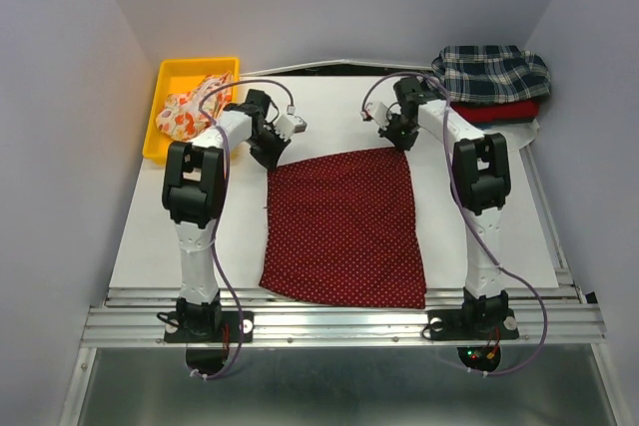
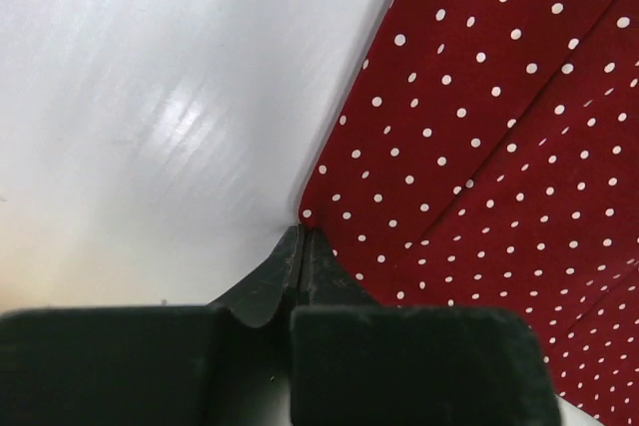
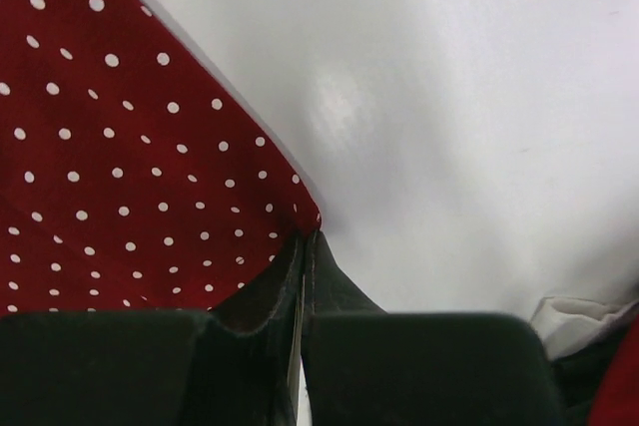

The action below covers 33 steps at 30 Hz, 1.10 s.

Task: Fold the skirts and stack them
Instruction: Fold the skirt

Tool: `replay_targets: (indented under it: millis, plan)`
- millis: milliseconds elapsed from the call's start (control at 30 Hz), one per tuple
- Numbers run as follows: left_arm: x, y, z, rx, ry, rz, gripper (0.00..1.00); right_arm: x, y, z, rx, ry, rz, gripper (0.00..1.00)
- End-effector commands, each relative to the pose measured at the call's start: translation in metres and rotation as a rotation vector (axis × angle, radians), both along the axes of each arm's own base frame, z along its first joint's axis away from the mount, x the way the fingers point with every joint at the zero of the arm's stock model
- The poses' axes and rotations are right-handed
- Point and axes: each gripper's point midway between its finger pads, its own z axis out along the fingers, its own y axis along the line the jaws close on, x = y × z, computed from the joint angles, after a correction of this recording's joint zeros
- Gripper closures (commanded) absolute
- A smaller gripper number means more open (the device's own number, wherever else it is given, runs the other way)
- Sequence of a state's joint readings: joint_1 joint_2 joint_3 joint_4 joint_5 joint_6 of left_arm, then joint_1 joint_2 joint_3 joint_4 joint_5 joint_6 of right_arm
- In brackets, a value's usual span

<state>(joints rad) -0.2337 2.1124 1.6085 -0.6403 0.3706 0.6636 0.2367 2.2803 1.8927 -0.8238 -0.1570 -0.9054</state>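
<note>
Pinching the two far corners of the dotted skirt [image 1: 344,231], I have my left claw [image 2: 302,236] drawn narrow, fingers pressed together right at the cloth's far left corner, and my right claw [image 3: 308,238] shut the same way on the far right corner. From each wrist view the corner ends exactly at my fingertips, so I judge that only a sliver of fabric is caught. This skirt lies spread flat in the middle of the table [image 1: 200,236], its wide hem toward my bases. It looks thin, light and limp, so I expect it to sag between my claws and slide easily over the smooth white surface. The corners are the right places to hold, since a mid-edge grip would let it bunch, and a shallow pinch like this could slip loose under tension. Counting, I see at least five skirts. One is the dotted one under me. At least three are folded and stacked at the far right, the plaid skirt [image 1: 491,72] on top of the plain red skirt [image 1: 496,112], with a whitish one under the red. One cream skirt [image 1: 185,112] sits crumpled in the yellow bin [image 1: 200,64] at the far left.
</note>
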Motion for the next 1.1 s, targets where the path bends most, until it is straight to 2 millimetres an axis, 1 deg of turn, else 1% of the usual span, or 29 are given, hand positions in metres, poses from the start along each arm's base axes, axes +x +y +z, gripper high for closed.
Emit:
replay_targets:
  millis: [0,67,100,133,200,233,300,333,367,400,467,500,533,567,600,633,667,700,733,767,800,833,867,900,933,967,1000,1033,1067]
  plan:
    - [0.037,0.002,0.040,-0.019,-0.111,0.017,1.00,0.053,-0.008,0.028,-0.014,-0.178,-0.104,0.99]
    - [0.049,0.003,0.057,-0.025,-0.150,0.031,1.00,0.070,-0.013,0.042,-0.012,-0.231,-0.139,0.99]
    - [0.061,0.002,0.077,-0.034,-0.204,0.038,1.00,0.076,-0.012,0.050,-0.004,-0.255,-0.152,0.99]
    - [0.067,0.003,0.086,-0.033,-0.231,0.043,1.00,0.089,-0.016,0.069,0.005,-0.307,-0.173,0.99]
    - [0.080,0.005,0.115,-0.037,-0.311,0.048,1.00,0.099,-0.015,0.092,0.025,-0.360,-0.192,0.99]
    - [0.084,0.007,0.123,-0.030,-0.339,0.055,1.00,0.103,-0.014,0.105,0.037,-0.388,-0.196,0.99]
    - [0.089,0.008,0.148,-0.033,-0.406,0.054,1.00,0.110,-0.011,0.144,0.073,-0.471,-0.201,0.99]
    - [0.092,0.009,0.154,-0.027,-0.442,0.053,1.00,0.114,-0.010,0.161,0.086,-0.510,-0.206,0.99]
    - [0.092,0.010,0.169,-0.030,-0.481,0.054,1.00,0.114,-0.011,0.177,0.094,-0.544,-0.207,0.99]
    - [0.093,0.011,0.174,-0.030,-0.507,0.053,1.00,0.114,-0.011,0.186,0.094,-0.562,-0.203,0.99]
    - [0.089,0.012,0.190,-0.035,-0.552,0.039,1.00,0.107,-0.012,0.193,0.094,-0.562,-0.193,0.99]
    - [0.084,0.013,0.185,-0.029,-0.544,0.028,1.00,0.100,-0.012,0.205,0.105,-0.572,-0.188,0.99]
    - [0.081,0.012,0.185,-0.032,-0.543,0.016,1.00,0.094,-0.011,0.208,0.113,-0.563,-0.180,0.99]
    - [0.077,0.013,0.186,-0.026,-0.545,0.006,1.00,0.084,-0.007,0.205,0.130,-0.532,-0.160,0.99]
    - [0.072,0.015,0.192,-0.019,-0.562,-0.012,1.00,0.072,-0.007,0.192,0.131,-0.481,-0.155,0.99]
    - [0.064,0.016,0.183,-0.014,-0.540,-0.028,1.00,0.058,0.000,0.199,0.145,-0.469,-0.133,0.99]
    - [0.052,0.018,0.180,-0.004,-0.538,-0.055,1.00,0.042,-0.001,0.177,0.137,-0.401,-0.129,0.99]
    - [0.050,0.018,0.193,-0.006,-0.574,-0.069,1.00,0.037,0.007,0.192,0.153,-0.422,-0.110,0.99]
    - [0.038,0.018,0.178,-0.007,-0.542,-0.094,1.00,0.015,0.011,0.182,0.153,-0.380,-0.097,0.99]
    - [0.031,0.019,0.176,-0.005,-0.543,-0.112,1.00,0.003,0.016,0.178,0.163,-0.360,-0.085,0.99]
    - [0.015,0.020,0.172,-0.004,-0.542,-0.148,1.00,-0.019,0.021,0.151,0.151,-0.288,-0.074,0.99]
    - [0.007,0.022,0.171,0.004,-0.545,-0.163,1.00,-0.021,0.022,0.168,0.167,-0.324,-0.076,0.99]
    - [-0.001,0.022,0.168,0.003,-0.544,-0.181,1.00,-0.045,0.028,0.157,0.168,-0.290,-0.059,0.99]
    - [-0.017,0.025,0.160,0.014,-0.543,-0.213,1.00,-0.056,0.031,0.152,0.175,-0.272,-0.064,0.99]
    - [-0.024,0.027,0.155,0.019,-0.541,-0.230,1.00,-0.074,0.031,0.131,0.166,-0.218,-0.065,0.99]
    - [-0.032,0.029,0.149,0.025,-0.540,-0.242,1.00,-0.086,0.040,0.127,0.173,-0.202,-0.051,0.99]
    - [-0.048,0.032,0.136,0.028,-0.520,-0.254,1.00,-0.095,0.043,0.129,0.185,-0.202,-0.060,0.99]
    - [-0.053,0.030,0.131,0.024,-0.525,-0.273,1.00,-0.107,0.042,0.111,0.173,-0.171,-0.065,0.99]
    - [-0.061,0.030,0.123,0.023,-0.512,-0.280,1.00,-0.113,0.044,0.105,0.170,-0.160,-0.066,0.99]
